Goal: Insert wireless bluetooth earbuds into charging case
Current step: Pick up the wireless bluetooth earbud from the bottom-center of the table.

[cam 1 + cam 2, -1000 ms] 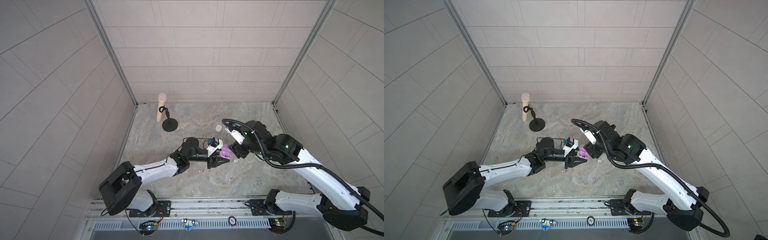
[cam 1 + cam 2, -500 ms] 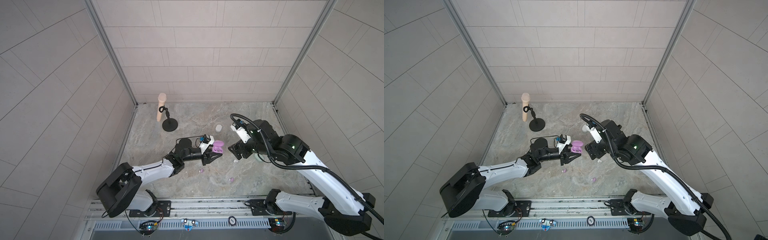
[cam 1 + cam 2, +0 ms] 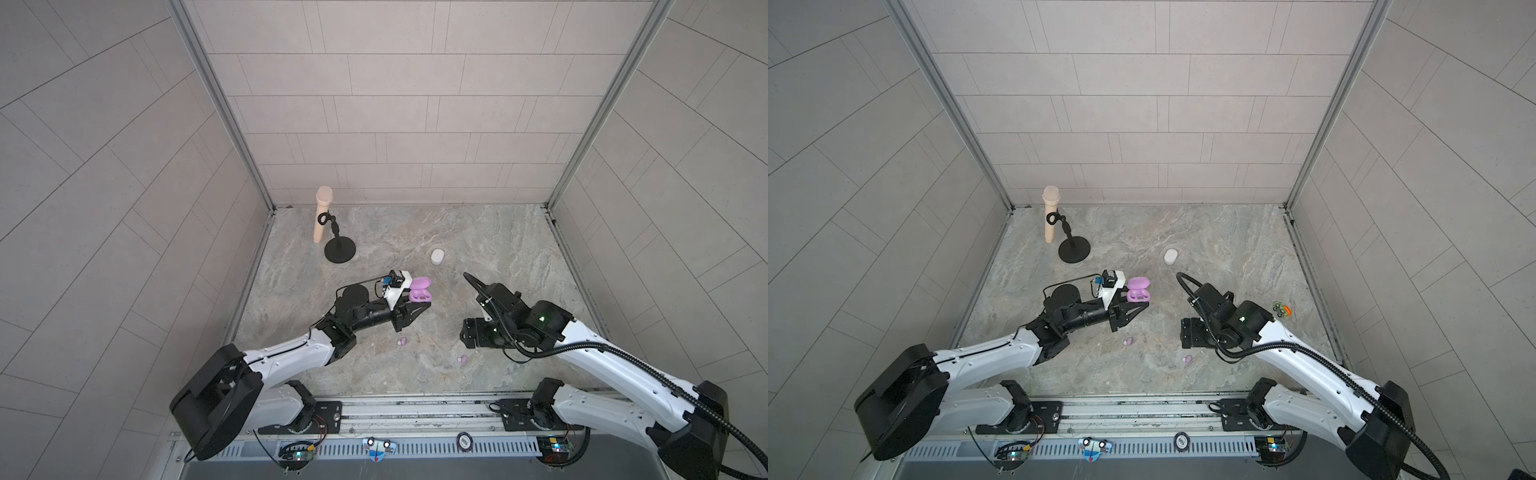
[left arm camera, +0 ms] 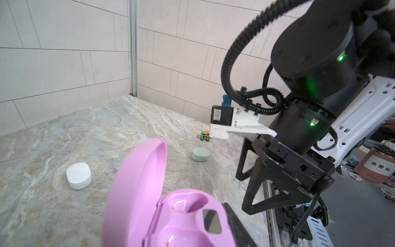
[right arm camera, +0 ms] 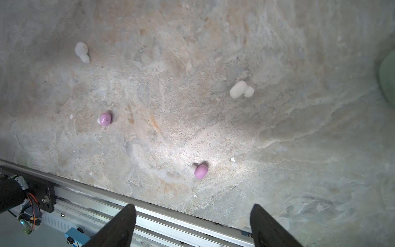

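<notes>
Right gripper [image 5: 192, 207]: had drawn back from the lilac case [image 3: 419, 289] toward the front right of the tabletop [image 3: 415, 232]. Its fingers stood wide apart with nothing between them.
Left gripper [image 3: 417, 307]: clamped on the case, lid open, and had shifted slightly left.
Lilac buds [image 5: 201, 171]: two, loose near the front edge, ahead of the right fingers and apart from them.
White buds [image 5: 241, 89]: two, farther in.
</notes>
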